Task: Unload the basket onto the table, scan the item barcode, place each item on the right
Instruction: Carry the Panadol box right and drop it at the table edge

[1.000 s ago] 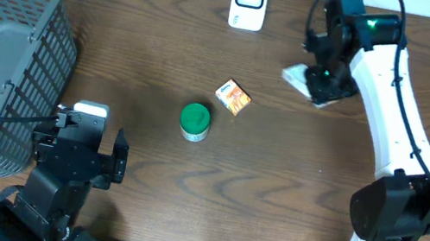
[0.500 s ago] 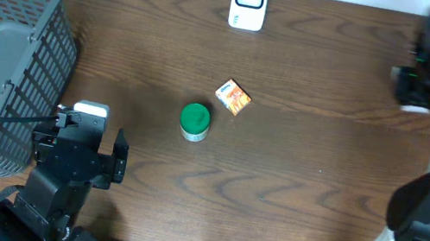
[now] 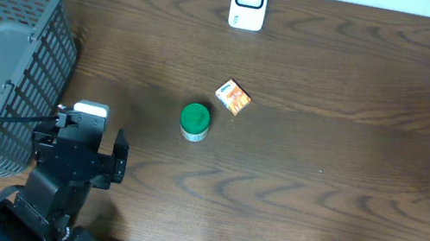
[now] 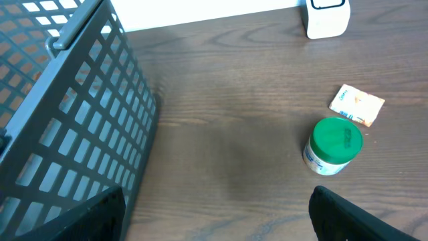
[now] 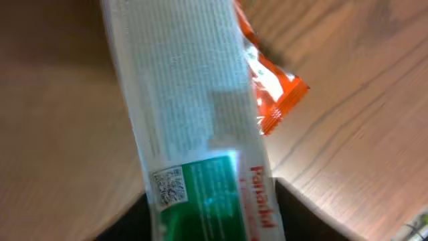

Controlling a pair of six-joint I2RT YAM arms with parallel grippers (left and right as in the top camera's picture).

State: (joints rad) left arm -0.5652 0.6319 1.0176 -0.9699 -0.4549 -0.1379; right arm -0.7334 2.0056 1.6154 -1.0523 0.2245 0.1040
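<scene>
1. Currently the right gripper [image 5: 210, 224] has a white-and-green pack [image 5: 194, 120] lying between its dark fingers [image 5: 124, 221]. Only the finger ends show at the bottom of the wrist view, so I cannot tell whether they pinch the pack or merely flank it.
2. That pack is long and covered in fine print, with a small square code on its green end and red lettering beside it. Its far end overlaps an orange wrapper [image 5: 277, 90] lying on the desk [image 3: 316, 199].
3. Overhead, this arm's gripper is past the right edge. The pack is therefore at the desk's far right, well apart from the white scanner [image 3: 250, 1] at the back edge.
4. Opposite, the left gripper [image 4: 215, 201] is spread wide with nothing between its fingers, parked near the grey basket [image 3: 57, 68].
5. A green-lidded jar [image 3: 194, 121] and a small orange box [image 3: 234, 97] lie mid-desk, near each other and clear of both grippers.
6. Judging progress: no item is in front of the scanner now. The pack looks bound for a pile beside the wrapper, while the jar and box probably remain to be scanned.
</scene>
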